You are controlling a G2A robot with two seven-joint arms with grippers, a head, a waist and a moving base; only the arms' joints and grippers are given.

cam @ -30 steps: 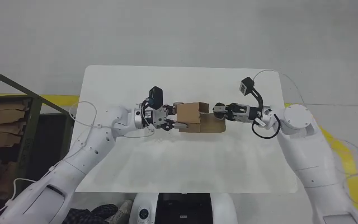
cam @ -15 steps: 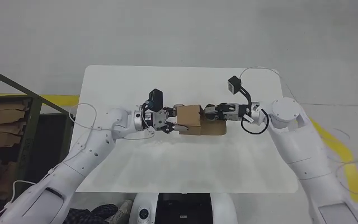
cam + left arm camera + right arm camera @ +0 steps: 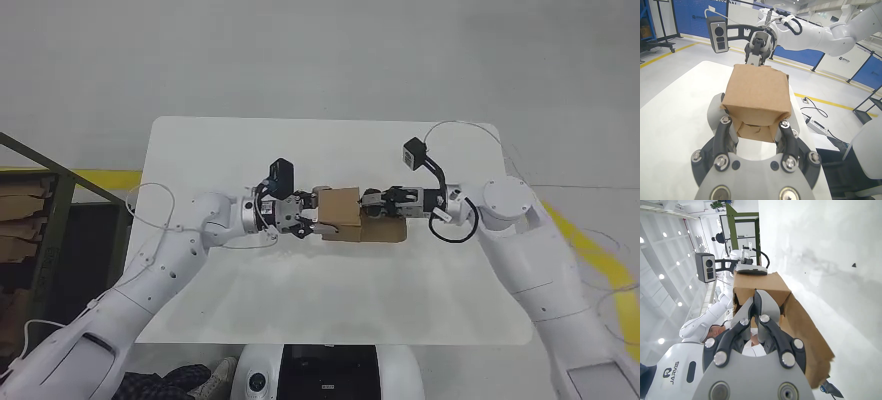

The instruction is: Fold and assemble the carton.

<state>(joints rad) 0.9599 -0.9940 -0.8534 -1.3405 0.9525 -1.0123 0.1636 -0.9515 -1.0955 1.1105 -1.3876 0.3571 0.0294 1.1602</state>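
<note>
Carton (image 3: pixel 340 212): brown cardboard, matt and fibrous, flap edges rough and ragged. Table (image 3: pixel 250 290): smooth white matt top, faint grey scuffs. Left gripper (image 3: pixel 755 115) and right gripper (image 3: pixel 755 298): brushed metal plates, shiny screw heads, matt black links, smooth white plastic casing.

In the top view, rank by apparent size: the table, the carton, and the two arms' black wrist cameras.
1. table
2. carton
3. left wrist camera and right wrist camera: these look alike, so they are not ranked. Only the left one sits above its gripper, nearer the lens, which may enlarge it.
</note>
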